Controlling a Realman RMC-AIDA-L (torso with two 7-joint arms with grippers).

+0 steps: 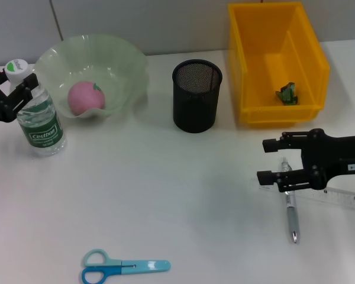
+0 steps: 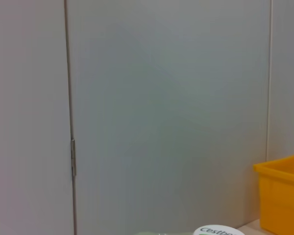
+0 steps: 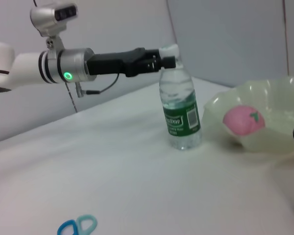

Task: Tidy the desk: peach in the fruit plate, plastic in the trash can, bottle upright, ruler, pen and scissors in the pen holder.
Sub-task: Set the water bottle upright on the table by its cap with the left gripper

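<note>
Pen (image 1: 291,214) lies on the table (image 1: 177,201) below the spread fingers of the right gripper (image 1: 274,160), across the ruler (image 1: 337,198). Left gripper (image 1: 23,89) squeezes the standing bottle (image 1: 40,121) at its neck.

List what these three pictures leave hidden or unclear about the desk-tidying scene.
- Pen holder: head view, dark mesh hides its inside.
- Ruler: head view, partly under the right gripper.
- Bottle: left wrist view, only its cap shows, cut by the edge.
- Scissors: right wrist view, cut off.
</note>
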